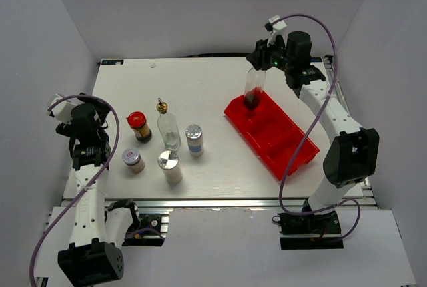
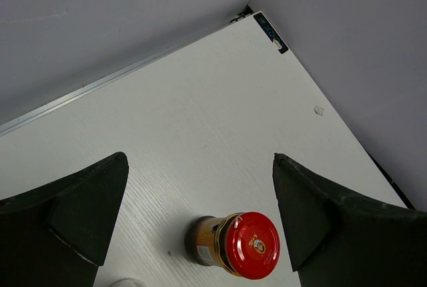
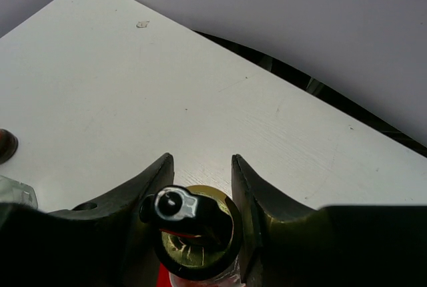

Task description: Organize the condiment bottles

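Observation:
My right gripper (image 1: 259, 61) is shut on the gold top of a tall clear glass bottle (image 1: 253, 88), whose base is in the far compartment of the red bin (image 1: 293, 155); its gold top (image 3: 195, 240) sits between my fingers (image 3: 250, 200) in the right wrist view. My left gripper (image 1: 100, 115) is open and empty, just left of the red-lidded brown jar (image 1: 139, 126), which shows below the jaws in the left wrist view (image 2: 235, 244). A second glass bottle (image 1: 168, 128) and three silver-lidded shakers (image 1: 194, 140) (image 1: 169, 166) (image 1: 133, 160) stand on the table's left half.
The red divided bin lies diagonally on the right half of the white table (image 1: 200, 80). The table's far edge and grey walls are close behind the right gripper. A shaker's pale edge (image 2: 127, 282) shows at the bottom of the left wrist view.

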Tool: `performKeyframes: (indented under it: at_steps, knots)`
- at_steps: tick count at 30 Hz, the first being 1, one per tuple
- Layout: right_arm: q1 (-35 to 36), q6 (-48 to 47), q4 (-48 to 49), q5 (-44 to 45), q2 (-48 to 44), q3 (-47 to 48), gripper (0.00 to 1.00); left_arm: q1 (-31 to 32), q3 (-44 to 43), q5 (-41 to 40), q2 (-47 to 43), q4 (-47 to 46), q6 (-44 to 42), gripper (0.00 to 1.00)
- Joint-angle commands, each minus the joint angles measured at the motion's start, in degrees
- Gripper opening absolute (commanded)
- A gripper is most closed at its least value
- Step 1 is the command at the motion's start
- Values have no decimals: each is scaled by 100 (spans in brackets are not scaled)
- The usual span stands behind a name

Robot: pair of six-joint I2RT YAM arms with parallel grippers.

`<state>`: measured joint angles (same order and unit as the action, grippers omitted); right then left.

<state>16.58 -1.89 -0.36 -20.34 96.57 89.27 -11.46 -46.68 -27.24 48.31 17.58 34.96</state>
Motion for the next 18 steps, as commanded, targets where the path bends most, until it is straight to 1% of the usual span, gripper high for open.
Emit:
performKeyframes:
  at_steps: [1,10,18]
  knots:
    - [-23,5,625,47,-587,3,0,-5,-175,-62,-50,35,-33,98]
    - [-84,40,1143,135,-561,-718,0,-5,-228,-44,-24,61,-24,98]
    - [-85,-136,1266,398,-403,-885,0,4,-219,-70,29,70,-24,98]
